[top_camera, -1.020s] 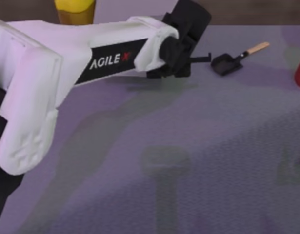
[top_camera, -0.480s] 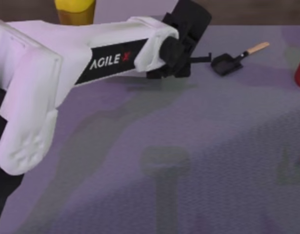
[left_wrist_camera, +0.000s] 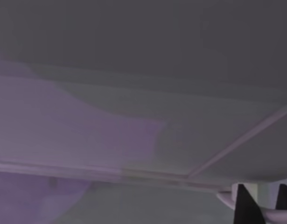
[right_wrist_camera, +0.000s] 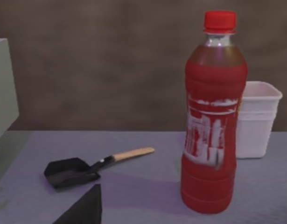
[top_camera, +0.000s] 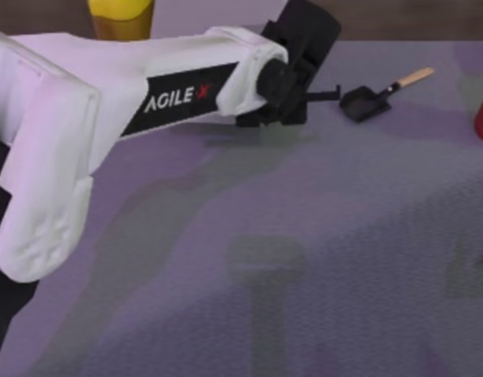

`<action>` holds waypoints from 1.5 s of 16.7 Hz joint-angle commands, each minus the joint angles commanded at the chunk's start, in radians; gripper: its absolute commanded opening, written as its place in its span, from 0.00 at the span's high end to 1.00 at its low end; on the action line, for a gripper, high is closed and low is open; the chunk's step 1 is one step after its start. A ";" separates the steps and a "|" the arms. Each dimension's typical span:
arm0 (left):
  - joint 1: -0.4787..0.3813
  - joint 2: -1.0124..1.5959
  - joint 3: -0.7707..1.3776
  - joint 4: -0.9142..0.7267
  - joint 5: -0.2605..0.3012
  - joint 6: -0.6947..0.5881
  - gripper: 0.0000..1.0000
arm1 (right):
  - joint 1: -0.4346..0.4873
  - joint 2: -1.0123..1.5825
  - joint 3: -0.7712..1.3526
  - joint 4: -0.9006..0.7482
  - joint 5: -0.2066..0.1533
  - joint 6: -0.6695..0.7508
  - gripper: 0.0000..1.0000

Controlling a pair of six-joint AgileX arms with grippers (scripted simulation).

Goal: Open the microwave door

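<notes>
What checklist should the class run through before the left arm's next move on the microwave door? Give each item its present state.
1. Left gripper at the far edge of the table, by the microwave: ok.
2. Left gripper's hold on the microwave door: cannot tell; the left wrist view shows the fingers at the door's handle, seemingly touching it.
3. Door open or closed: cannot tell.
4. Black scoop lies just right of the left gripper, possibly in the way: not ok.
5. Red bottle stands upright near the table's right edge, away from the work: ok.
6. Right arm out of the top view, apparently parked: ok.
</notes>
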 joint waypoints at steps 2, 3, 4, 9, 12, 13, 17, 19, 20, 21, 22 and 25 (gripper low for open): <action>0.000 0.000 0.000 0.000 0.000 0.000 1.00 | 0.000 0.000 0.000 0.000 0.000 0.000 0.00; 0.000 0.000 0.000 0.000 0.000 0.000 1.00 | 0.000 0.000 0.000 0.000 0.000 0.000 0.00; -0.007 0.007 0.001 0.002 0.007 -0.005 1.00 | 0.000 0.000 0.000 0.000 0.000 0.000 0.00; 0.001 -0.032 -0.053 0.039 0.024 0.030 1.00 | 0.000 0.000 0.000 0.000 0.000 0.000 0.00; 0.004 -0.048 -0.085 0.057 0.033 0.051 1.00 | 0.000 0.000 0.000 0.000 0.000 0.000 0.00; 0.004 -0.048 -0.085 0.057 0.033 0.051 1.00 | 0.000 0.000 0.000 0.000 0.000 0.000 0.00; 0.004 -0.048 -0.085 0.057 0.033 0.051 1.00 | 0.000 0.000 0.000 0.000 0.000 0.000 0.00; 0.004 -0.048 -0.085 0.057 0.033 0.051 1.00 | 0.000 0.000 0.000 0.000 0.000 0.000 0.00; 0.004 -0.048 -0.085 0.057 0.033 0.051 1.00 | 0.000 0.000 0.000 0.000 0.000 0.000 0.00; 0.004 -0.048 -0.085 0.057 0.033 0.051 1.00 | 0.000 0.000 0.000 0.000 0.000 0.000 0.00; 0.004 -0.048 -0.085 0.057 0.033 0.051 1.00 | 0.000 0.000 0.000 0.000 0.000 0.000 0.00; 0.004 -0.048 -0.085 0.057 0.033 0.051 1.00 | 0.000 0.000 0.000 0.000 0.000 0.000 0.00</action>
